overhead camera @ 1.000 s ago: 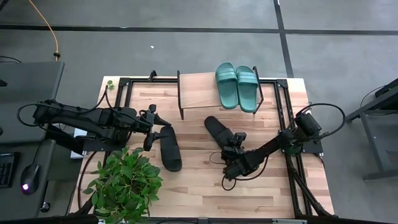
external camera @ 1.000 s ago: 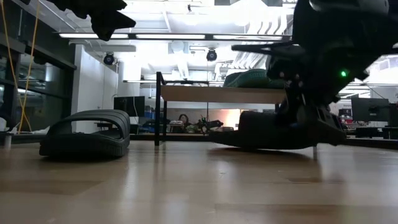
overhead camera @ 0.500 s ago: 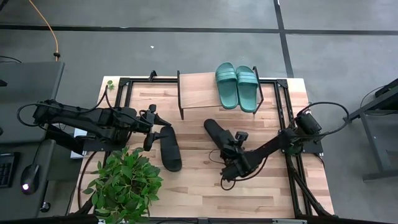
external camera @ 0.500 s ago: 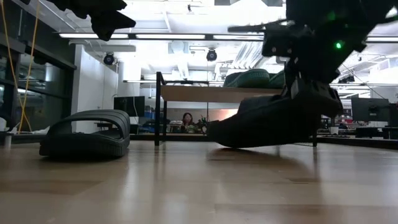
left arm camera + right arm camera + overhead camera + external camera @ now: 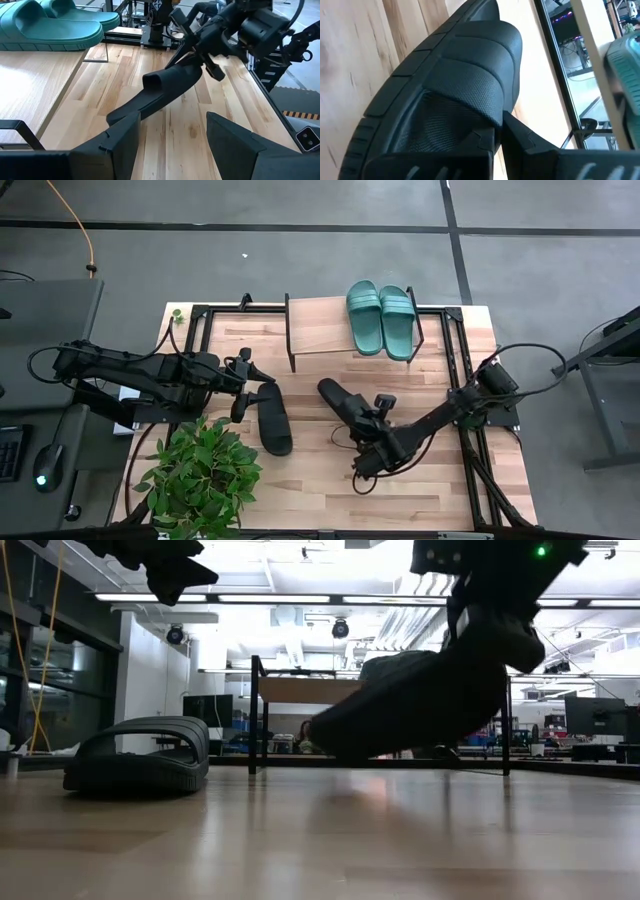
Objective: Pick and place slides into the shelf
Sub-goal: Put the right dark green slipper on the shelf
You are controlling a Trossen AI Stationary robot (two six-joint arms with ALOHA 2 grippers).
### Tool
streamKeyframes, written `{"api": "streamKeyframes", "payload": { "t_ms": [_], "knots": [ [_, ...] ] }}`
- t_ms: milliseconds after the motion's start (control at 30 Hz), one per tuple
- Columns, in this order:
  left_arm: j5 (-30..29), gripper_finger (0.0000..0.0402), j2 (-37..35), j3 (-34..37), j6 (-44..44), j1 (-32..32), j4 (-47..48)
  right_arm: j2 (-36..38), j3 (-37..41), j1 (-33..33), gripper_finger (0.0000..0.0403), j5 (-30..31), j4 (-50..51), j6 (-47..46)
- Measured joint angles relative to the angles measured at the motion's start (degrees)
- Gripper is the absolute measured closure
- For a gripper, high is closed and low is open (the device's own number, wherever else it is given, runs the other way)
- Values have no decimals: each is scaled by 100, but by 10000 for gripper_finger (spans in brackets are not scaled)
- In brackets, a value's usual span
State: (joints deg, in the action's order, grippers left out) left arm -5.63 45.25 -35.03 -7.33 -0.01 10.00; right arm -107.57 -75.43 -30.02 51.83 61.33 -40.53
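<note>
Fingertips of your right gripper [image 5: 362, 420] are mostly hidden: from above, the wrist body covers them, and in the right wrist view the black slide [image 5: 450, 95] fills much of the picture. In the low view the upper part of that arm is cut off by the picture's edge. You can still see that the right gripper is clamped shut on this black slide at its strap end, holding it clear of the tabletop [image 5: 420, 480] and tilted, with the far end pointing down toward the shelf [image 5: 318, 326].

Your left gripper [image 5: 170, 135] hangs with its fingers spread apart and nothing between them, high above the second black slide [image 5: 272, 420], which lies flat on the tabletop beside the potted plant [image 5: 200, 475].

Both teal slides [image 5: 382, 318] rest side by side on the right half of the shelf's plank top. The held slide hovers in front of the shelf, near it but apart, and you cannot tell from the low view how close its lower end is to the wood.
</note>
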Motion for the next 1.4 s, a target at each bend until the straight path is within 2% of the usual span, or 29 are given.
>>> {"api": "streamKeyframes", "payload": {
  "t_ms": [300,1400],
  "knots": [
    [-1,192,-1,-1,0,-1,0,0,-418,-15,403,26,212,305],
    [-2,192,-2,0,0,0,13,7,-1804,131,403,918,321,2302]
  ]
}}
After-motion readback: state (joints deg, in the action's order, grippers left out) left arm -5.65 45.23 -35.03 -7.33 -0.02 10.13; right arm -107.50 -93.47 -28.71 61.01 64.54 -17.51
